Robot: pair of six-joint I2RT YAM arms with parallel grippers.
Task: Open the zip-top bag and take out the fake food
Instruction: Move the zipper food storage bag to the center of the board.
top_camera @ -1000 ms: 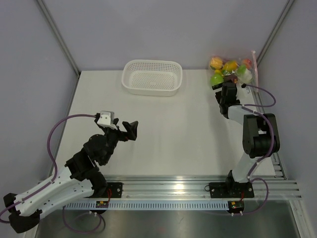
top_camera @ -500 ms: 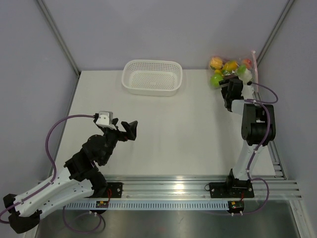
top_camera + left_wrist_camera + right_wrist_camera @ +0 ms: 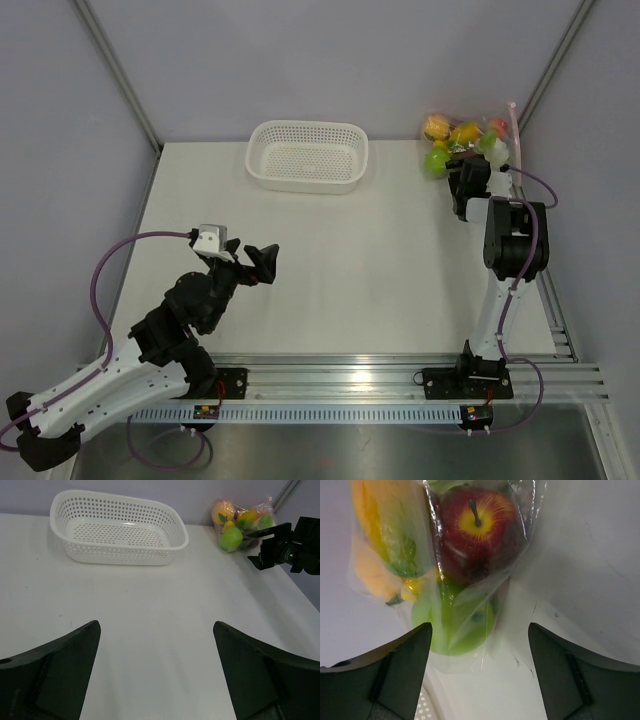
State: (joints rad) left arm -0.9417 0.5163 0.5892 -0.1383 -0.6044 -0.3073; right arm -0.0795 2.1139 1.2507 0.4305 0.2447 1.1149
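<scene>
Table: one zip-top bag, one basket

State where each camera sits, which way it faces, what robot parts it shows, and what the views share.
Top external: above and behind the bases, looking down on the table; left arm and right arm show.
Left wrist: on the left arm, facing the far basket and zip-top bag; the left gripper frames the bottom.
Right wrist: close against the bag's fake food; right gripper at the bottom.
Shared: all three show the bag.
</scene>
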